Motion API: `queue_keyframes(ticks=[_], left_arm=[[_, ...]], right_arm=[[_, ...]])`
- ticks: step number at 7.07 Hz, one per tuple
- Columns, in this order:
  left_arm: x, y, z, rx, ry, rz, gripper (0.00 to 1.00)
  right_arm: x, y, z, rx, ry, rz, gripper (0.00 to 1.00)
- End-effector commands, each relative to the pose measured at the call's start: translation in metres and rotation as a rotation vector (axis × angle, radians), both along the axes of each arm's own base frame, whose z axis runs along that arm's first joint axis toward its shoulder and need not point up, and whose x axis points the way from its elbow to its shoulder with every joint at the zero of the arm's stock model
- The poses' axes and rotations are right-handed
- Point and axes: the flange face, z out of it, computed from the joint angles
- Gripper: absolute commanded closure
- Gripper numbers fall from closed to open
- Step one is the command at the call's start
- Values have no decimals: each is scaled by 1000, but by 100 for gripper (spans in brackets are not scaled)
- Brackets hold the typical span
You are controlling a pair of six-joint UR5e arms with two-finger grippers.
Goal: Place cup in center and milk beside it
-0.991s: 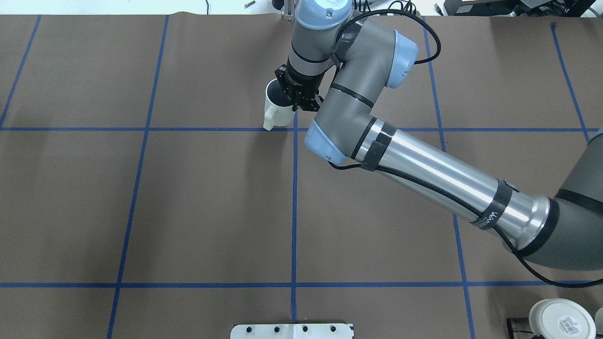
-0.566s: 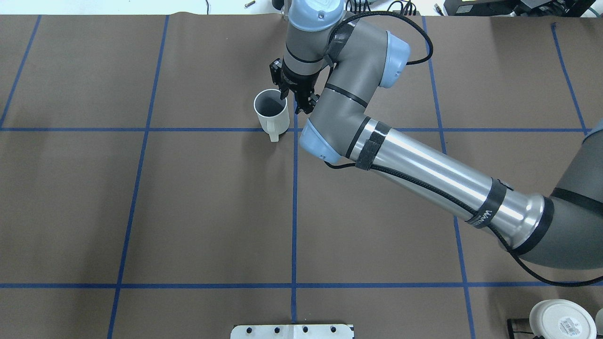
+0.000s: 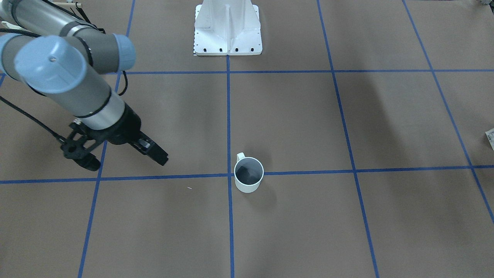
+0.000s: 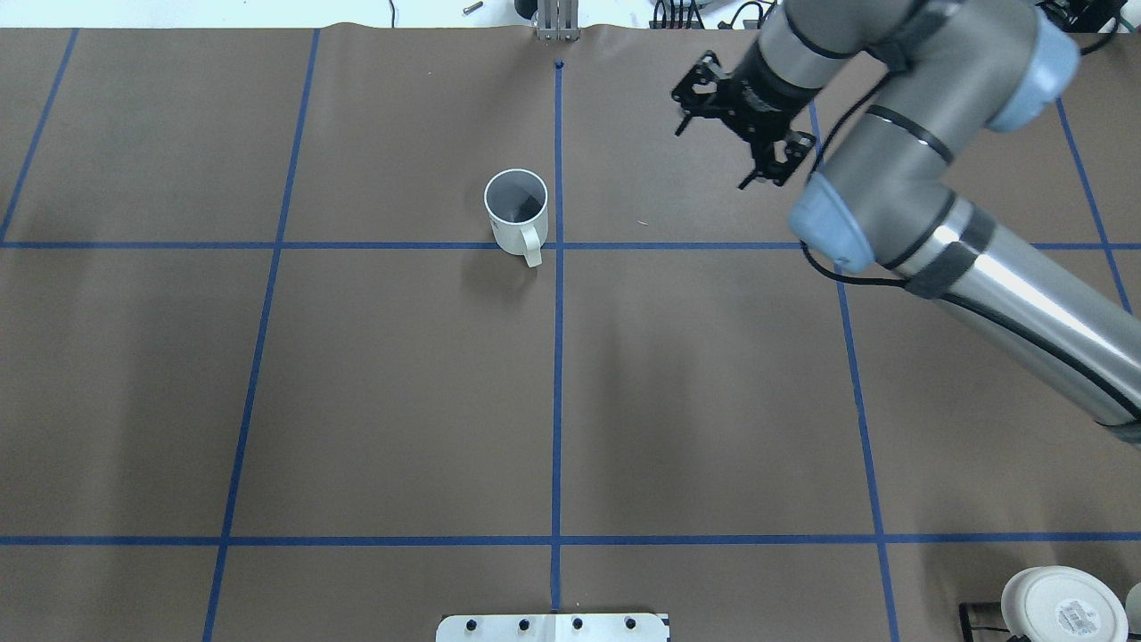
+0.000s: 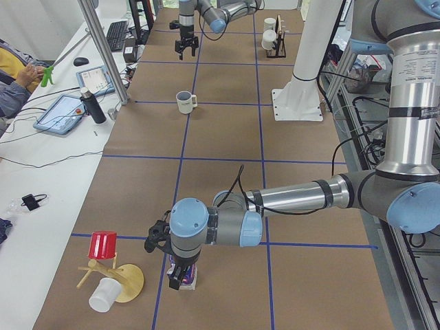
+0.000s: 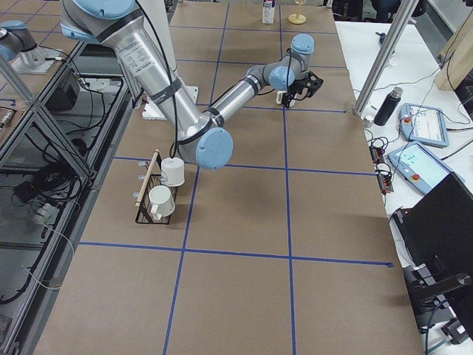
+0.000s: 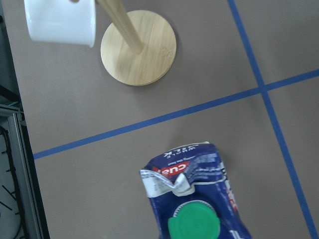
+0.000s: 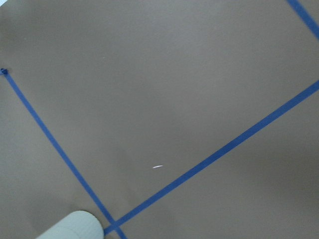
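Observation:
The cup (image 4: 515,214) is a white mug with a dark inside. It stands upright and free on the brown mat, just left of the centre tape line, and also shows in the front view (image 3: 249,175) and the left view (image 5: 184,102). My right gripper (image 4: 713,153) is open and empty, raised well to the cup's right (image 3: 125,161). The milk (image 7: 197,199) is a blue carton with a green cap, standing at the table's far left end (image 5: 184,278). My left gripper (image 5: 180,269) hangs right over it, open.
A wooden cup tree (image 5: 117,282) with a red cup and a white cup stands beside the milk; its base (image 7: 138,47) shows in the left wrist view. A rack with white cups (image 6: 159,194) sits at the right end. The robot's base plate (image 3: 227,29) is mid-table.
My right gripper has let go of the cup's rim and swung away to the right and back. The cup now stands alone with its handle turned toward the robot.

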Motion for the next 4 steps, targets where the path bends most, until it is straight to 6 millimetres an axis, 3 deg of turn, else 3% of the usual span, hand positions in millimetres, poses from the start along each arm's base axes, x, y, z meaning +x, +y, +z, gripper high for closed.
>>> queue_keyframes(ticks=[1, 2, 4], left_arm=[[4, 0, 16, -23, 86, -126, 2], [6, 3, 32, -14, 91, -139, 2], [10, -3, 21, -62, 172, -196, 2]], right_arm=[[65, 35, 62, 84, 62, -64, 0], [66, 34, 66, 85, 74, -58, 0], [68, 37, 67, 86, 75, -55, 0]])
